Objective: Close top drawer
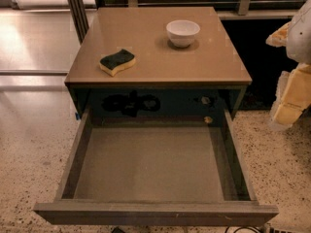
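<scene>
- Nearest to us, the top drawer (155, 211) stands pulled far out of the cabinet (80, 97), its plain flat front running along the bottom of our view.
- Just behind that front, we see the drawer's flat grey inner floor between its two side walls.
- At the right edge, the pale claw (291, 98) hangs over the speckled floor (284, 166), beside the cabinet and well apart from the drawer; it is wide open.
- On the tan surface (160, 64), a yellow sponge (117, 61) with a dark top lies near the front left.
- Farther back, right of centre, a white bowl (182, 32) sits upright, apart from the sponge.
</scene>
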Available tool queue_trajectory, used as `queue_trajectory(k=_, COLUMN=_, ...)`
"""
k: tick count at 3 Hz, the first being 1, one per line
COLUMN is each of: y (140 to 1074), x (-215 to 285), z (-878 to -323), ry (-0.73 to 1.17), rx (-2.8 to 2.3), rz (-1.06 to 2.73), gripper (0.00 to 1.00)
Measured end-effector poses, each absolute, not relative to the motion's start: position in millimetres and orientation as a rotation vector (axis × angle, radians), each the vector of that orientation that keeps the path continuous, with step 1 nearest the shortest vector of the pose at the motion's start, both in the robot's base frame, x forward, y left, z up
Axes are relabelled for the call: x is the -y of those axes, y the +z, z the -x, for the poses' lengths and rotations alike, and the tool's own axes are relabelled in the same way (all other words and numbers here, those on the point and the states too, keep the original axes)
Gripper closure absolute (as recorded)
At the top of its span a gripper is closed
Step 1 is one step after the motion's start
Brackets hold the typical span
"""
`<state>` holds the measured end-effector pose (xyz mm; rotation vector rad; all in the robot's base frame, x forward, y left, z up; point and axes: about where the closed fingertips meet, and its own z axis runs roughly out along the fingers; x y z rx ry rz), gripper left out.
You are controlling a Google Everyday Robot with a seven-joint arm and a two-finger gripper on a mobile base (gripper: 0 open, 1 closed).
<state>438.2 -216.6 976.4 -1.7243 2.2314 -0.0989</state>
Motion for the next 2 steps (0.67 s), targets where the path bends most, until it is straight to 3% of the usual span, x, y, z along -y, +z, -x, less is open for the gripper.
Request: queue_trajectory(k=2, y=959.3, x=208.8, z=-421.6, ry=-0.093, rx=-2.217, rz=1.709, gripper=0.0)
